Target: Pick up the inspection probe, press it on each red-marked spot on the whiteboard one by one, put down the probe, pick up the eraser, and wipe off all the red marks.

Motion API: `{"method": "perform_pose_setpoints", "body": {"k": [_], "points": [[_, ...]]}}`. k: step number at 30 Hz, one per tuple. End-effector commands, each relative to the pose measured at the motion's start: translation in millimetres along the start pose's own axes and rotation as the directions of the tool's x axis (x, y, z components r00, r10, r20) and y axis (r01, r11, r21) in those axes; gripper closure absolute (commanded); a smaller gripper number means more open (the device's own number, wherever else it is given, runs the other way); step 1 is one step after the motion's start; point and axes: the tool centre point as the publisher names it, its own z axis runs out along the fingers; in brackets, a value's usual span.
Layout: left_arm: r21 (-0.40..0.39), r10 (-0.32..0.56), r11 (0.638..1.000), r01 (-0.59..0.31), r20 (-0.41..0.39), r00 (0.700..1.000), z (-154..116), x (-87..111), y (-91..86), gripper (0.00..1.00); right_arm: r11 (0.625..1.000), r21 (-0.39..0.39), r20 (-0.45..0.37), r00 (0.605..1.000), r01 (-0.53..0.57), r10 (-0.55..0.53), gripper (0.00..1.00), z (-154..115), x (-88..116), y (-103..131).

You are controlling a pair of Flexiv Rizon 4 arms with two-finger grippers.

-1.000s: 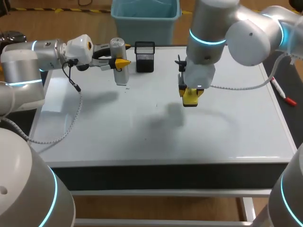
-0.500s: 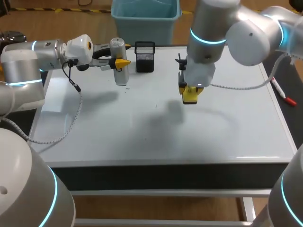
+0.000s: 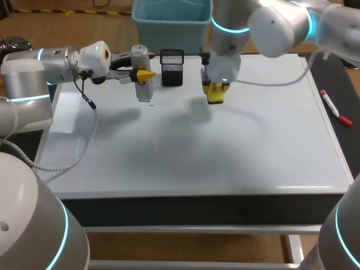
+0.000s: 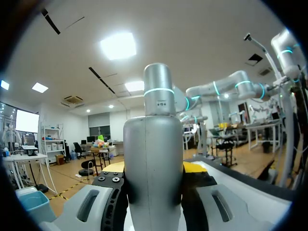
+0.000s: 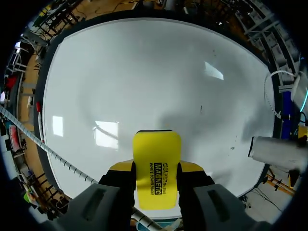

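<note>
Left tool (image 3: 146, 65) is clamped on the silver-grey cylindrical inspection probe (image 3: 144, 90), held upright off the counter (image 3: 337, 140) over the back-left part of the white glossy whiteboard (image 3: 185, 152). It sits just beside the black wire-mesh pen holder (image 3: 172, 68). Right tool (image 3: 216, 90) is gripping the yellow block eraser (image 5: 156, 166) by its two long sides, with most of the block sticking out ahead of the fingers, over the back-middle of the board on the other side of the mesh holder. The eraser looks lifted off the surface going by its shadow, but I can't be sure of contact from here. Main risk: the probe isn't put down while the eraser is already in hand, so both arms crowd the same back strip, and a sideways wipe toward the left could clip the holder or the probe. With so much of the eraser unsupported, pressing down at a tilt could pivot it in the grip, so only an edge would rub and smears would stay. I see no clear red marks, only a few tiny dark specks (image 5: 201, 109), so a missed faint spot is possible. The pale cable (image 3: 281, 84) hanging off the right arm could drag across the board. Setting the probe down upright risks it toppling and rolling.
</note>
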Motion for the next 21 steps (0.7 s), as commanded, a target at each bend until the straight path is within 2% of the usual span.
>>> {"method": "perform_pose_setpoints", "body": {"k": [1,3,7,13,21], "points": [[-0.001,-0.001,1.000,0.001,-0.002,1.000,0,-0.9,-1.2,1.00,0.994,-0.112,0.001,1.000,-0.012,0.012,1.00,14,-17,-53],[-0.001,-0.001,1.000,0.001,-0.002,1.000,0,-0.9,-1.2,1.00,0.995,-0.100,-0.041,0.999,-0.012,0.008,1.00,19,-20,-63],[-0.001,-0.001,1.000,0.001,-0.002,1.000,0,-0.9,-1.2,1.00,0.994,-0.106,-0.043,0.999,-0.031,0.026,1.00,22,-22,-80],[-0.001,-0.001,1.000,0.001,-0.002,1.000,0,-0.9,-1.2,1.00,0.992,-0.108,-0.056,0.997,-0.065,0.059,1.00,24,-12,-102],[-0.001,-0.001,1.000,0.001,-0.002,1.000,0,-0.9,-1.2,1.00,0.989,-0.120,-0.049,0.995,-0.092,0.087,1.00,28,1,-110]]}}
